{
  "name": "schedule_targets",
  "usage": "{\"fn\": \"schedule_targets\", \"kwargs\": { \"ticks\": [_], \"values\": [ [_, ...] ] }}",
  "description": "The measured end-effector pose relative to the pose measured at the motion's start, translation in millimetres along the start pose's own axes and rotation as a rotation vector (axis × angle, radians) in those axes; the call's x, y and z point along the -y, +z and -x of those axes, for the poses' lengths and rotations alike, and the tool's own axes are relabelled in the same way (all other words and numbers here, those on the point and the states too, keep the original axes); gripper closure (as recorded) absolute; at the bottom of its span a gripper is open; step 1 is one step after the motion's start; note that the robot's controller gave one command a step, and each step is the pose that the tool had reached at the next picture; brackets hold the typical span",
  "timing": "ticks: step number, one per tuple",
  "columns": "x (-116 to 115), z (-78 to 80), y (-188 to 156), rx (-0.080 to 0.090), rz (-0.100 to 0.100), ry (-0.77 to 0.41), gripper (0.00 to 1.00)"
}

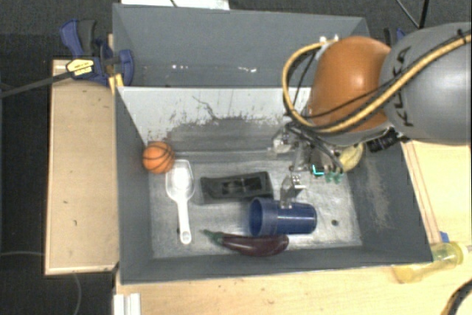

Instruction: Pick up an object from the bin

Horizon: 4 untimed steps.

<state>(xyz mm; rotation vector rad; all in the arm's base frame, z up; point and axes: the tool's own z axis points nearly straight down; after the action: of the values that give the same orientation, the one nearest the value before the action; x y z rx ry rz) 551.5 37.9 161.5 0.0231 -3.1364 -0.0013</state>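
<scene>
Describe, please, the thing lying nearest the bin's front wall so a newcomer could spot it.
Start at the front wall of the grey bin. In front of the blue cup lies a toy aubergine: dark purple, long and curved, unlike the round-mouthed cup.

The grey bin (pixel 221 138) holds an orange ball (pixel 157 157), white scoop (pixel 180 192), black moulded piece (pixel 236 187), toppled blue cup (pixel 284 218), and seemingly an aubergine (pixel 254 244).

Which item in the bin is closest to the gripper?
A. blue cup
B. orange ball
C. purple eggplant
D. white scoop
A: the gripper sits at the upper edge of the blue cup, which lies on its side. The purple eggplant lies past the cup, and the orange ball and white scoop are at the bin's left.
</scene>
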Motion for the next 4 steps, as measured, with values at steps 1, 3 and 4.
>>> {"fn": "schedule_targets", "kwargs": {
  "ticks": [1,3,4],
  "values": [
    [0,1.8,-4,0.008,0.0,0.001,0.0],
    [-15,19.4,67,0.079,0.004,0.024,1.0],
    [-14,12.6,64,0.056,0.003,0.026,1.0]
  ]
}}
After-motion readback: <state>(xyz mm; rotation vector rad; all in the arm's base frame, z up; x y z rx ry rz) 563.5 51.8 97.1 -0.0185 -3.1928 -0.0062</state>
